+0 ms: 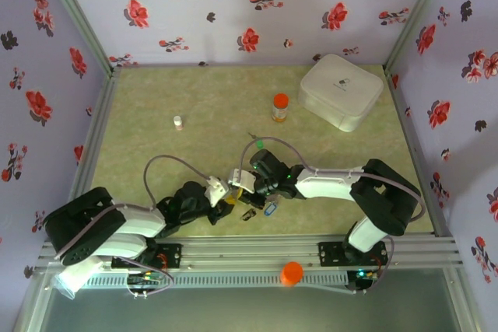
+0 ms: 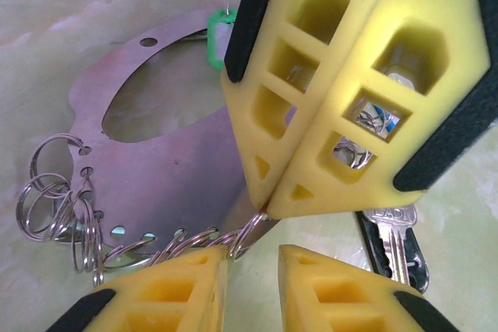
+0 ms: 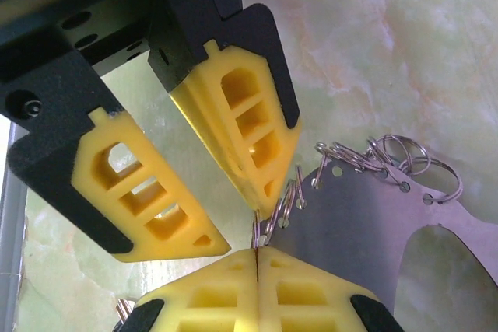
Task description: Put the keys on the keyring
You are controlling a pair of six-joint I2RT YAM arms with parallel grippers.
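The keyring [image 2: 171, 176] is a flat grey metal plate with a large oval hole and small split rings [image 2: 62, 207] threaded along its edge. It lies on the table between both grippers. My right gripper [image 3: 257, 253] is shut, pinching one split ring [image 3: 259, 231] at the plate's edge. My left gripper [image 2: 253, 258] is open facing it, and its left finger [image 2: 167, 289] touches the row of rings. A green-tagged key [image 2: 220, 33] lies at the plate's far side. A silver key with a dark head [image 2: 393, 242] lies by the right gripper [image 1: 245, 182], and a blue-tagged key [image 1: 271, 207] lies nearby.
An orange-capped bottle [image 1: 280, 106] and a white case [image 1: 342, 91] stand at the back right. A small white vial [image 1: 177, 122] sits at the back left. An orange cap [image 1: 292, 272] rests on the front rail. Flowered walls enclose the table.
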